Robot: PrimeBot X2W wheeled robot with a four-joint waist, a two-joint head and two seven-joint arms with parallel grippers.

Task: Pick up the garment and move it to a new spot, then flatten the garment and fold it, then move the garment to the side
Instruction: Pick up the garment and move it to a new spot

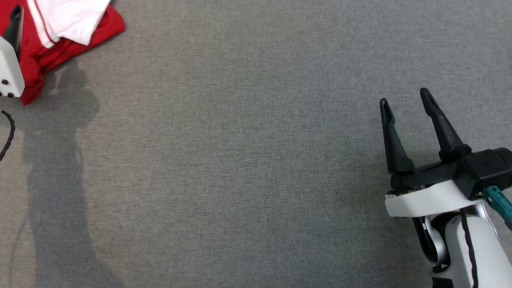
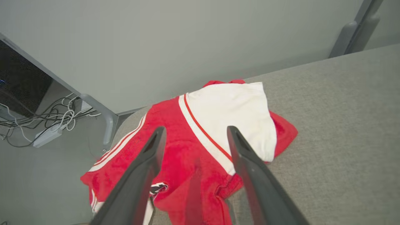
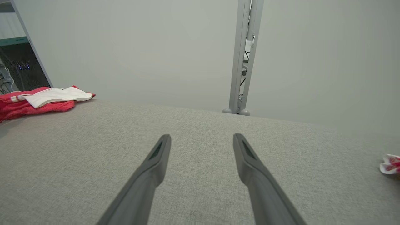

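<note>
In the head view, the red and white garment (image 1: 60, 36) is lying bunched in the far left corner of the grey table (image 1: 240, 160), with a white panel showing on top of the red cloth. The left gripper (image 1: 14, 24) is showing at the left edge, one dark finger lying over the garment; whether it is touching the cloth I cannot tell. A black cable (image 1: 8, 136) is curving in below it. The right gripper (image 1: 404, 97) is sitting at the lower right, well apart from the garment, over bare table, its jaws standing wide and gripping nothing.

In the left wrist view, the left gripper (image 2: 196, 129) is pointing straight at the garment (image 2: 231, 112), which is lying at the table's (image 2: 343, 125) corner with one red end reaching the edge. The jaws are spread wide above the red cloth and are not closing on it. Beyond the edge, cords (image 2: 47, 118) are lying tangled on the floor beside a grey post (image 2: 107, 125).

In the right wrist view, the right gripper (image 3: 202, 137) is hovering over the table (image 3: 78, 156), jaws fully apart and holding nothing. The garment (image 3: 40, 101) is lying far off at the left edge. A tall post (image 3: 242, 56) is standing behind the table, and a small white and red scrap (image 3: 389, 164) is showing at the right edge.
</note>
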